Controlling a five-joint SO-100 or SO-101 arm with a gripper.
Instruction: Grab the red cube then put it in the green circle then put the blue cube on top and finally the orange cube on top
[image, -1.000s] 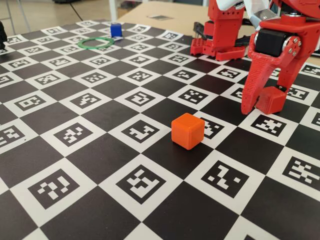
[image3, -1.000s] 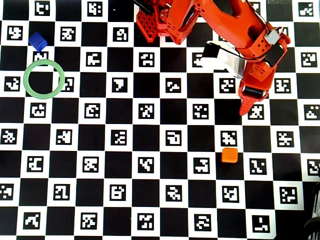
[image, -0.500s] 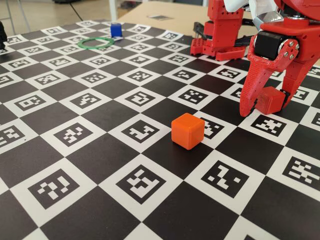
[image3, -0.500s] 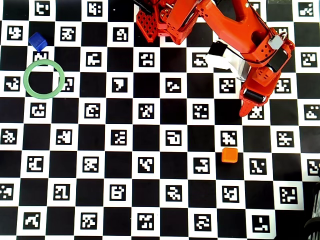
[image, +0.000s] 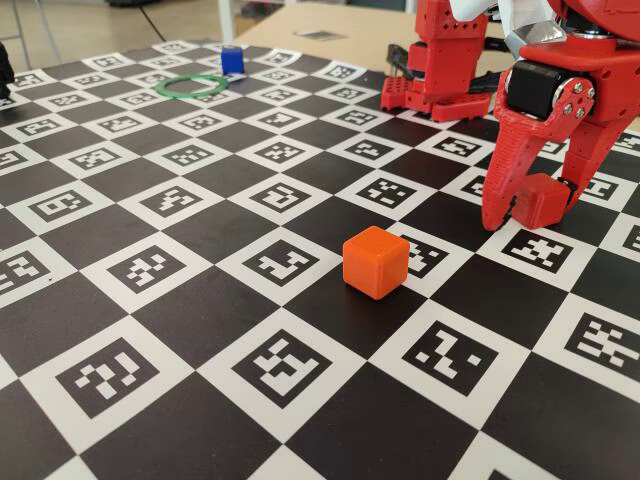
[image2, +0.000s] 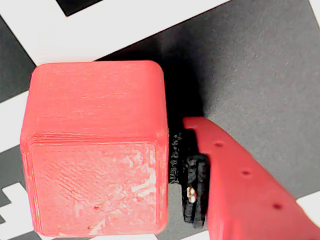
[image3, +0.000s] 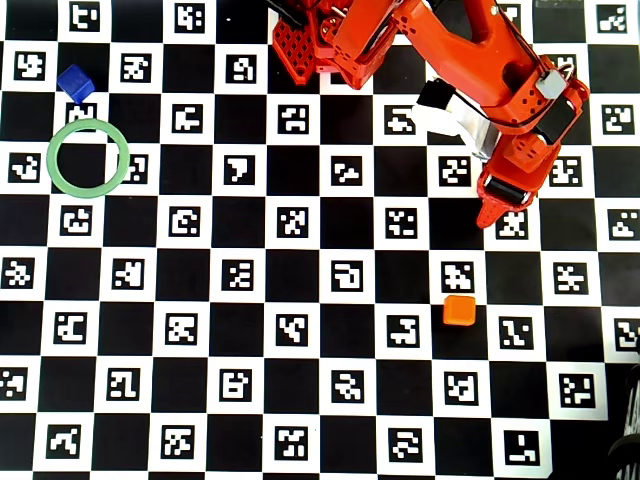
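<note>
The board (image: 200, 300) is a checkerboard of black squares and white squares, each white square carrying a black pixel marker; the orange cube (image: 376, 262) is bright orange; the red cube (image2: 95, 150) is deeper red; the gripper (image: 520, 212) is red with black parts; the green circle (image3: 88, 158) is pale green; just beside it, the blue cube (image3: 75, 82) is royal blue.

A black-and-white checkered marker board (image: 200, 300) covers the table, with bare tan tabletop (image: 330, 20) behind it.

Red cube (image2: 95, 150) layered, scuffed matt plastic, orange cube (image: 375, 261) smooth satin plastic, hand (image: 525, 205) ridged printed plastic
</note>
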